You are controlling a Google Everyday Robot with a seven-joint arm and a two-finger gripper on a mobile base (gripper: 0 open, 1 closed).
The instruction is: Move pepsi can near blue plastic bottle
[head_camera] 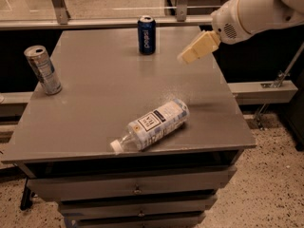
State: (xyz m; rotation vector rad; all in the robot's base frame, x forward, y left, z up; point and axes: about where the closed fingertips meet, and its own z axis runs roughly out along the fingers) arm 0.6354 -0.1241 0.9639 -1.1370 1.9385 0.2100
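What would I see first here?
A white robot arm reaches in from the right, its pincer hanging above the table, right of the upright pepsi can. A blue plastic bottle lies on its side near the front edge. A silver can stands at the left.

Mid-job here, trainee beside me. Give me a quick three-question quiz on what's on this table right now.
1. True or false: the blue plastic bottle stands upright.
2. Where is the pepsi can? A) upright near the table's far edge; B) tipped over at the near edge; C) touching the bottle.
3. The gripper hangs above the table's far right part. Which can is nearest it?
Key: 1 false, it lies on its side. 2 A. 3 the pepsi can, not the silver can at the left edge.
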